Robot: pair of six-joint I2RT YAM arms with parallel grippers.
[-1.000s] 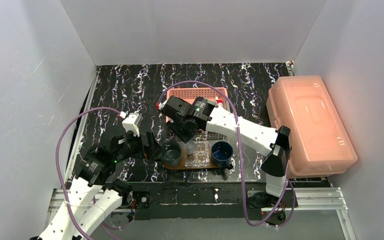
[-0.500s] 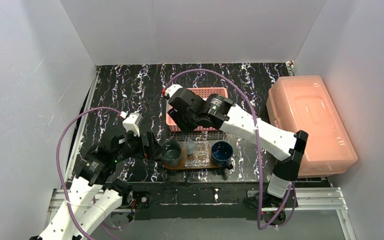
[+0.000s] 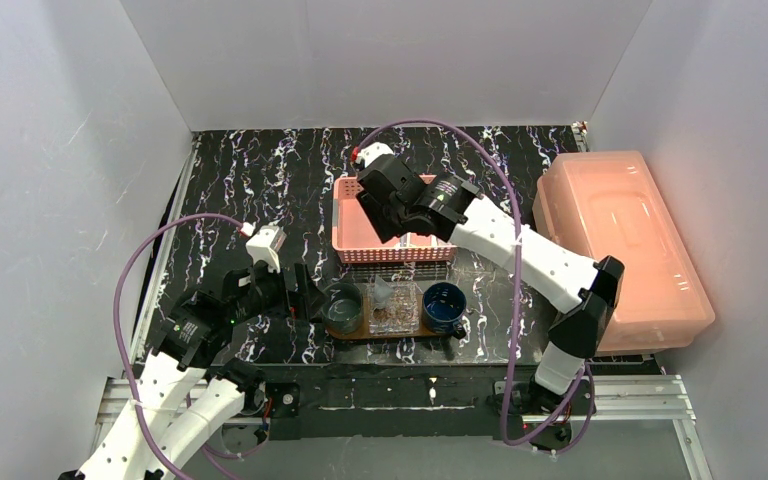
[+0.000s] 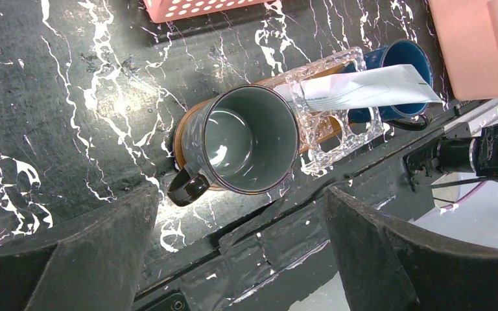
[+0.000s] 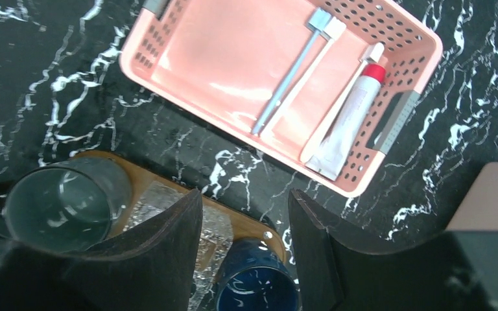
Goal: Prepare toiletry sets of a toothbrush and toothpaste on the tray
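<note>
Tray of dark brown wood, flat and oval (image 3: 360, 334), lies on the black, white-veined marble worktop (image 3: 250, 190) near its front edge, between the two arm bases. On its left end stands a grey ceramic mug with a dark handle (image 4: 253, 139), upright and empty. On its right end stands a dark blue mug (image 3: 444, 305). Between them sits a clear patterned glass holder with square compartments (image 4: 329, 150). A white toothpaste tube (image 4: 363, 91) stands leaning in the end of that holder nearest the grey mug. Just behind the tray is a pink perforated rectangular plastic basket (image 5: 220, 58). Inside it a grey-blue toothbrush (image 5: 287, 74) and a white toothbrush (image 5: 305, 70) lie side by side along the middle. Nearer one end wall lies a red-capped toothpaste tube (image 5: 345, 126), with a second white toothbrush (image 5: 340, 103) close along its side. A large translucent pink lidded box (image 3: 620, 240) sits at the right side of the worktop, apart from the tray. The left jaws are raised, just left of the tray and facing the grey mug; they are spread wide with nothing between them. The right jaws hang above the pink basket, parted with a clear gap and pinching nothing.
</note>
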